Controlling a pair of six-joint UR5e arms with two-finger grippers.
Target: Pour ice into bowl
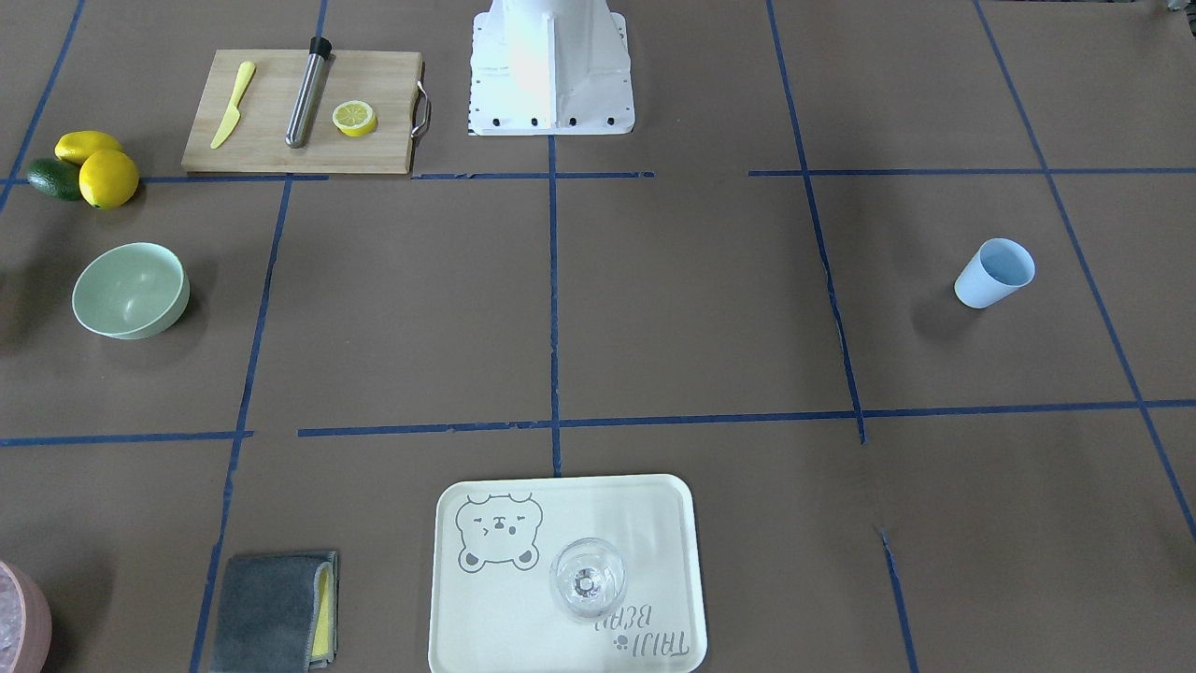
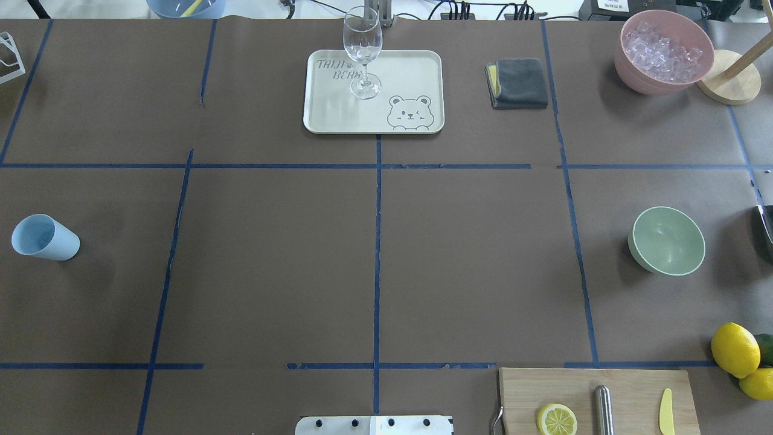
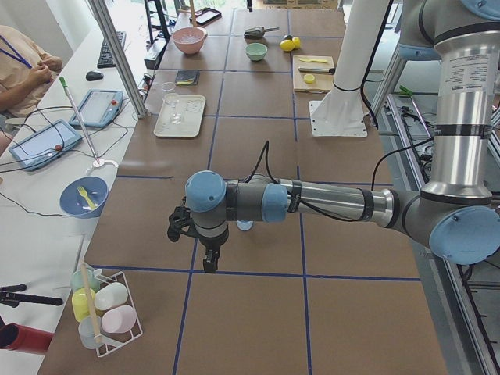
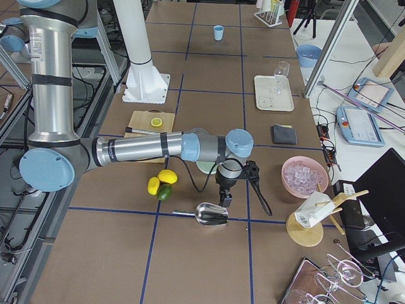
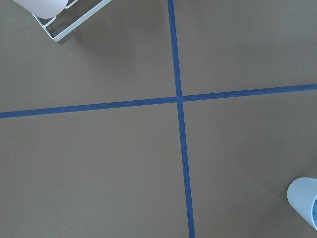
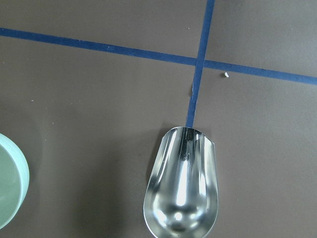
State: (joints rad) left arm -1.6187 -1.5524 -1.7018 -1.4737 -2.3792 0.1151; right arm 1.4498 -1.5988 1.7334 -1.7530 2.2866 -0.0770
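The ice (image 2: 661, 48) is a heap of clear cubes in a pink container (image 2: 640, 75) at the far right; it also shows in the exterior right view (image 4: 304, 174). The mint-green bowl (image 2: 667, 240) stands empty on the right side of the table (image 1: 131, 290); its rim shows in the right wrist view (image 6: 10, 183). A metal scoop (image 6: 182, 188) lies empty on the table (image 4: 210, 214). My right gripper (image 4: 224, 197) hangs just above the scoop; I cannot tell if it is open. My left gripper (image 3: 205, 254) hangs near the blue cup (image 2: 43, 237); I cannot tell its state.
A cream tray (image 2: 326, 115) holds a clear wine glass (image 2: 362, 54). A grey cloth (image 2: 518, 83) lies beside it. A cutting board (image 2: 628, 386) carries a lemon half, a metal rod and a yellow knife. Lemons (image 2: 734, 349) lie at the right edge. A wire rack (image 3: 105, 312) stands at the left end.
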